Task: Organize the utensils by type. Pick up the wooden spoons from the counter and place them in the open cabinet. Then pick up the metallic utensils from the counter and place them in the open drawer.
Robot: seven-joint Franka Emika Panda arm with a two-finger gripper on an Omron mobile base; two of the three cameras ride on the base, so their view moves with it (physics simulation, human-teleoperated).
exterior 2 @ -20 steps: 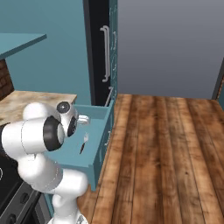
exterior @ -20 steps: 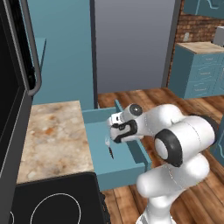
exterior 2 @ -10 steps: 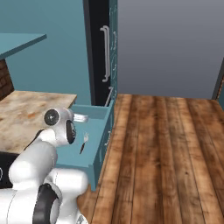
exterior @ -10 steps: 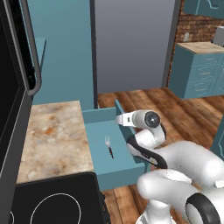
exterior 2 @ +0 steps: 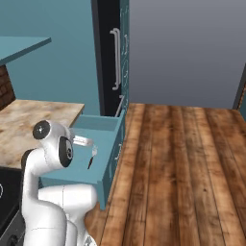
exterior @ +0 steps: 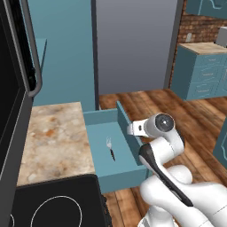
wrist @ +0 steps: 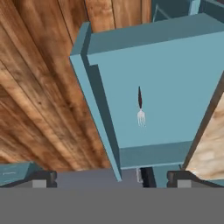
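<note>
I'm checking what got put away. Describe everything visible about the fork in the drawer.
The fork is small and slim, with a silver tined head and a dark handle. It lies flat on the plain teal floor of the open drawer, near the middle, clear of the walls. Nothing else touches it; the open gripper is above it, holding nothing.

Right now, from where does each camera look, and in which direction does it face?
Left base view: behind the arm, on its left, looking forward and down at the open drawer; the white arm rises at lower right.
Right base view: behind on its right, facing the same drawer; arm at lower left.
Hand view: above the drawer, looking down; end effector fingertips open.
All three share the fork.
</note>
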